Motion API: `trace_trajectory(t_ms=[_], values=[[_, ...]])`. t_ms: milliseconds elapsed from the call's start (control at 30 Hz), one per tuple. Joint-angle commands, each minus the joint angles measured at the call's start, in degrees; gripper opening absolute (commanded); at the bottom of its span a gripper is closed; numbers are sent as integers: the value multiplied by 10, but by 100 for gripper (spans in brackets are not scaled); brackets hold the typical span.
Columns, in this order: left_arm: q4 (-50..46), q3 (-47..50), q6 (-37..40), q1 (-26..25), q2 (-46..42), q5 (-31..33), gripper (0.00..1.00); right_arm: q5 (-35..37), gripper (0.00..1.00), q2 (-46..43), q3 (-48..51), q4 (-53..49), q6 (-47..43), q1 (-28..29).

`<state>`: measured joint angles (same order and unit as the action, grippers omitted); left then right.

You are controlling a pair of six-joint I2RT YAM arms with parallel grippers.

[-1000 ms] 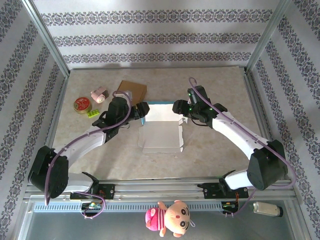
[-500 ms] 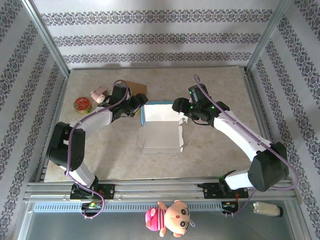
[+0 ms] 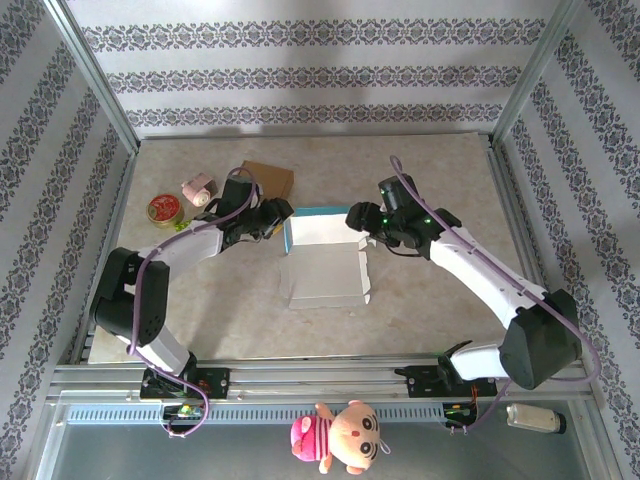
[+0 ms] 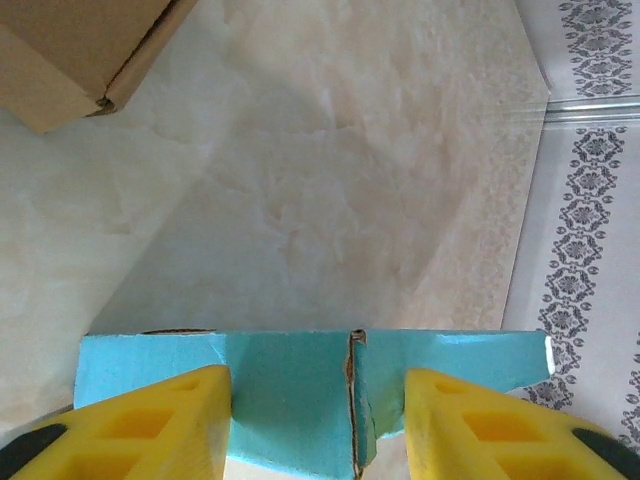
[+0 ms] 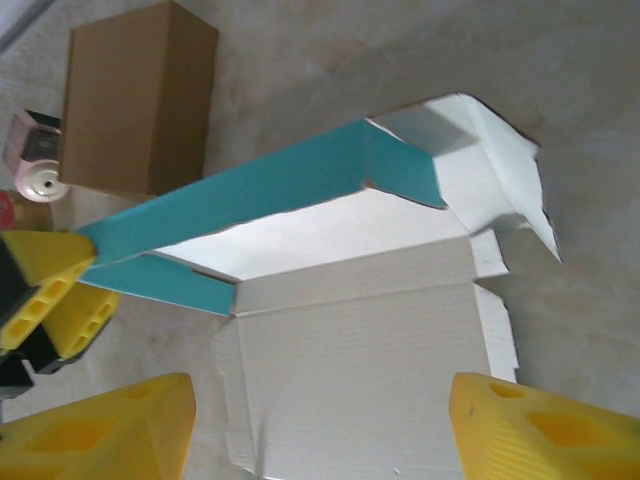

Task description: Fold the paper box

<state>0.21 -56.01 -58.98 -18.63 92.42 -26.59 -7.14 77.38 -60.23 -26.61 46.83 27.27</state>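
The paper box [image 3: 325, 275], white inside and teal outside, lies open at mid-table with its far wall and left flap raised. My left gripper [image 3: 283, 222] is at its far left corner. Its yellow fingers [image 4: 150, 420] stand apart on either side of the seam in the teal wall [image 4: 290, 400], and I cannot tell whether they touch it. The right wrist view shows that left gripper [image 5: 55, 290] at the end of the teal wall. At the far right corner my right gripper [image 3: 360, 222] stands open, wide [image 5: 320, 430] over the white floor of the box [image 5: 360, 340].
A brown cardboard box [image 3: 268, 180] sits just behind the left gripper. A pink roll [image 3: 198, 187], a red tin [image 3: 163, 209] and a green brick [image 3: 182, 226] lie at the far left. Metal frame rails edge the table.
The left arm has reached out to the box's far left corner and its jaws have narrowed. The box's far wall is still up, showing its teal side. The right gripper has barely moved.
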Motion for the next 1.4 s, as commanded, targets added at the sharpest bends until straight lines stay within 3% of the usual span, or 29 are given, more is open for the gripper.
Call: trace_trajectory(t_ms=[0, 233, 467, 800, 967, 1367], values=[[39, 39, 11, 2, -21, -7, 46, 6, 66, -12, 41, 18, 8, 2], [87, 66, 16, -9, -36, -14, 46, -36, 42, 20, 143, 165, 13, -25], [86, 59, 21, -16, -33, -15, 46, 13, 44, 79, 206, 339, -4, -18], [73, 44, 29, -23, -33, -11, 46, 106, 49, 156, 241, 475, -46, -5], [68, 40, 31, -26, -33, -7, 46, 116, 39, 180, 252, 537, -62, 1], [64, 31, 40, -32, -25, -2, 45, 78, 31, 172, 252, 544, -89, 22]])
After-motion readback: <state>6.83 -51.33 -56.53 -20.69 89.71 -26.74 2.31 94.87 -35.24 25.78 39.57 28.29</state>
